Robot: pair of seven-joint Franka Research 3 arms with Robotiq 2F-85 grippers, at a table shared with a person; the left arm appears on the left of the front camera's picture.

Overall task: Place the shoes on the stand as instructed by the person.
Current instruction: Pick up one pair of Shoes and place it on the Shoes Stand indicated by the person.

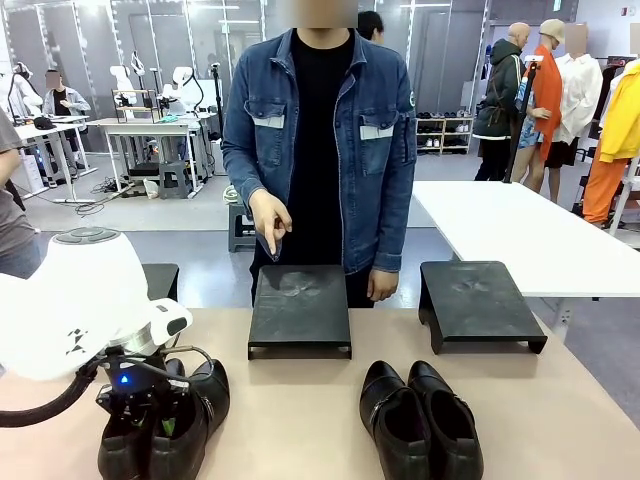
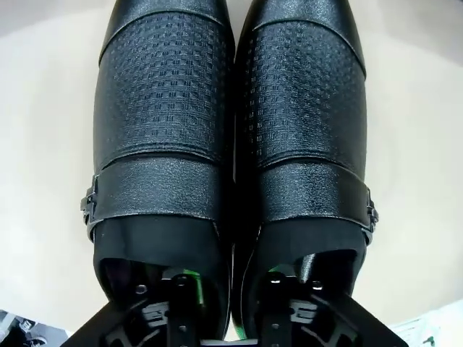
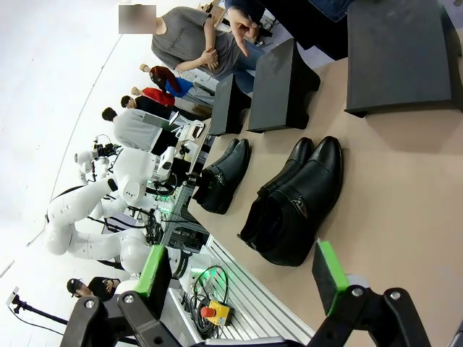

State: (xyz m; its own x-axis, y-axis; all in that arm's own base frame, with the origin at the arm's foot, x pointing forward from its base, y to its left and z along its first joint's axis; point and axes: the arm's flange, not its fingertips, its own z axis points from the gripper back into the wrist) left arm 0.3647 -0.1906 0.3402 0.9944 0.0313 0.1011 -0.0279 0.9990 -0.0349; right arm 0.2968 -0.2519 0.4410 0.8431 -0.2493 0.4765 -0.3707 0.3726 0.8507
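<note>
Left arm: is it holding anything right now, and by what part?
The left gripper pinches the textured shoe pair by their adjoining inner collar walls, one jaw inside each shoe opening.

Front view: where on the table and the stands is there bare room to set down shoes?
The middle stand and the right stand have bare tops. Bare table lies between the left pair and the right pair. It is crowded at the near left, where the left gripper grips the left pair.
</note>
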